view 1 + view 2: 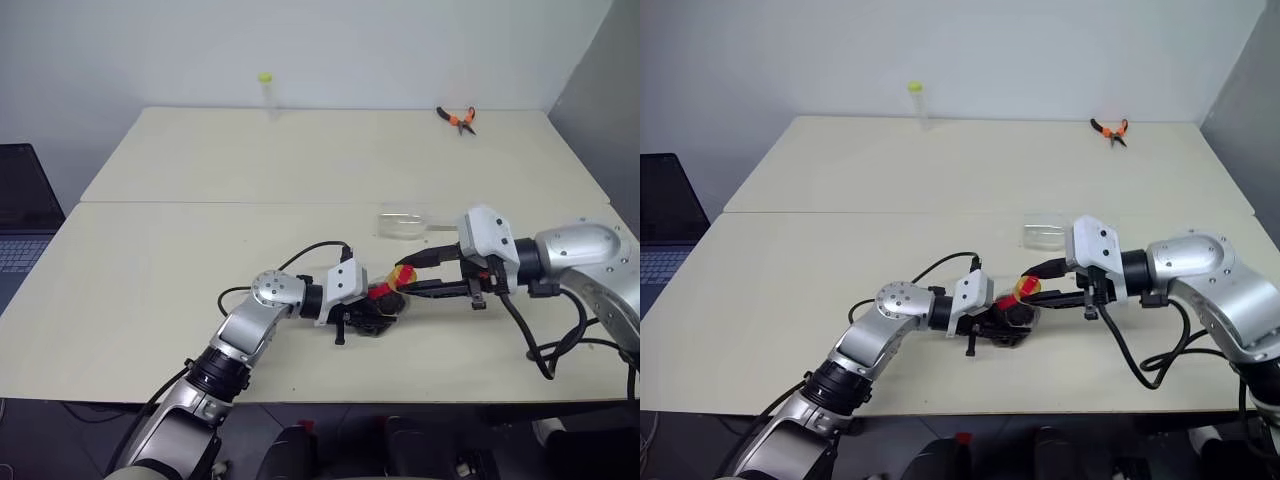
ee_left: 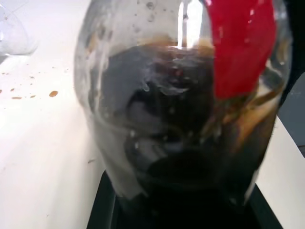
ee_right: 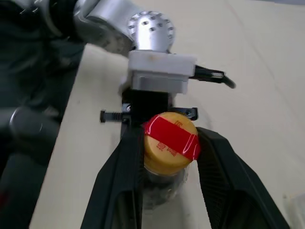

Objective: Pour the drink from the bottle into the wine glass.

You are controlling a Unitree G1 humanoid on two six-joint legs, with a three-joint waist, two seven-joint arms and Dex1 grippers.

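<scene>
So far the pouring has not begun — the bottle (image 3: 167,157) is capped, its yellow cap (image 3: 169,141) with a strip of red tape across it sitting in place, and the drink (image 2: 190,143) fills most of the round body, dark brown behind the plastic. It stands near the front middle of the table (image 1: 200,250), pinched low around its body by the left gripper (image 1: 372,318), whose black fingers are pressed in against it. The right gripper (image 3: 169,157) reaches in from the other side with its two fingers flanking the cap; both are closed on it, so I judge this a grip for unscrewing. The wine glass (image 1: 402,223) lies just behind the two grippers, apparently on its side, with nothing dark in it. A few brown spots mark the tabletop near the bottle. What is left, then, is nearly everything — cap off, glass set upright if it is indeed down, bottle tipped over it.
</scene>
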